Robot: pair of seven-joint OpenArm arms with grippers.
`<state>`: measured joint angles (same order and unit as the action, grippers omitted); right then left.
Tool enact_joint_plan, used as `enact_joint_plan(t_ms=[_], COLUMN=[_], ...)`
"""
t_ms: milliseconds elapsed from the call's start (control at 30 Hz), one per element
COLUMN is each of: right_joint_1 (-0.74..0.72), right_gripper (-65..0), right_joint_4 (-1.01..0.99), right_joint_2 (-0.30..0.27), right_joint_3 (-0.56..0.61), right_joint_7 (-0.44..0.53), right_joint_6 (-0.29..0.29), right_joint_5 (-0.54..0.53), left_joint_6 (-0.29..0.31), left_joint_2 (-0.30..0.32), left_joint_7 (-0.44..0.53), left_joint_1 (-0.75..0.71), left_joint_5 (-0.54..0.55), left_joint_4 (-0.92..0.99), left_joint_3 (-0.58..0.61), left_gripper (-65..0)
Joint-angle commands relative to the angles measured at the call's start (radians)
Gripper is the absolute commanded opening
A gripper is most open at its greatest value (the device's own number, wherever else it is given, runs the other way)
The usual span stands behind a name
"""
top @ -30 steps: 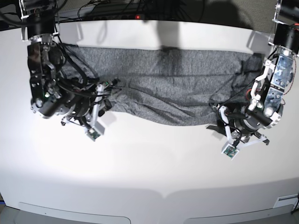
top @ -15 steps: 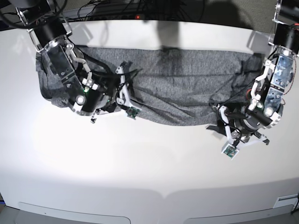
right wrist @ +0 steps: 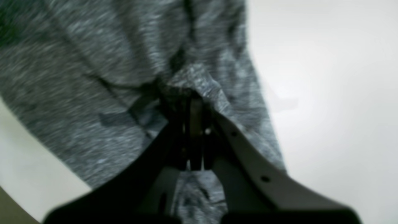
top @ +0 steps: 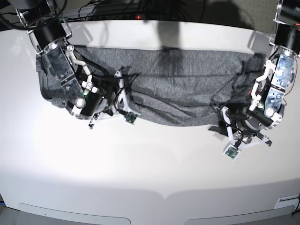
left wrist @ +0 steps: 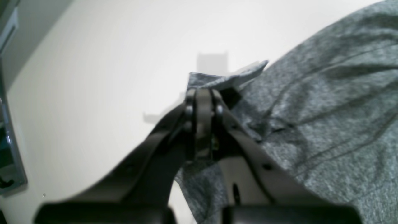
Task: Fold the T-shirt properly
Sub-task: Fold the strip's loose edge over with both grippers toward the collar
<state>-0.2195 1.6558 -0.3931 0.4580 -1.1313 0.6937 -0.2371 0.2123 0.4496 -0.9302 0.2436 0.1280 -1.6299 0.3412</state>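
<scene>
Both sets of jaws were clamped shut on folds of the T-shirt [top: 178, 79]: the left gripper [left wrist: 203, 93] and right gripper [right wrist: 189, 102] each pinched its near hem, seemingly to lift it for a fold. The wrist views showed these pinches; only the base view showed the shirt spread along the worktop's [top: 154, 164] far edge.

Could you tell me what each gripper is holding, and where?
Both pinch the heather-grey knit T-shirt: left gripper on a corner flap, right gripper on a bunched fold.

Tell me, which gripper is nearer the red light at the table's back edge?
Right gripper, left of and below the red light. Left gripper sits farther off, at the T-shirt's front right corner.
</scene>
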Motion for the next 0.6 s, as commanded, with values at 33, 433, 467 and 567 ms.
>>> enact_joint_plan(t_ms=[33, 433, 467, 567], right_joint_1=[-0.029, -0.010, -0.010, -0.010], right_gripper=[-65.0, -65.0, -65.0, -65.0], right_joint_4=[0.027, 0.111, 0.111, 0.109], right_joint_2=[-0.005, -0.007, -0.012, -0.017], right_joint_3=[-0.034, -0.282, -0.286, -0.288], right_joint_7=[0.005, -0.069, -0.075, -0.085], right_joint_6=[0.004, 0.004, 0.004, 0.004], right_joint_5=[0.002, -0.229, -0.251, -0.285], left_joint_6=[-0.007, -0.008, -0.008, -0.008], left_joint_2=[0.011, 0.011, 0.011, 0.011], left_joint_7=[0.015, -0.015, -0.015, -0.013], left_joint_1=[0.032, 0.055, 0.056, 0.056], left_joint_5=[-0.008, -0.004, -0.004, -0.004], left_joint_4=[-0.018, -0.018, -0.018, -0.018], left_joint_3=[-0.007, -0.007, -0.008, -0.007], left_gripper=[-65.0, -65.0, -65.0, -65.0])
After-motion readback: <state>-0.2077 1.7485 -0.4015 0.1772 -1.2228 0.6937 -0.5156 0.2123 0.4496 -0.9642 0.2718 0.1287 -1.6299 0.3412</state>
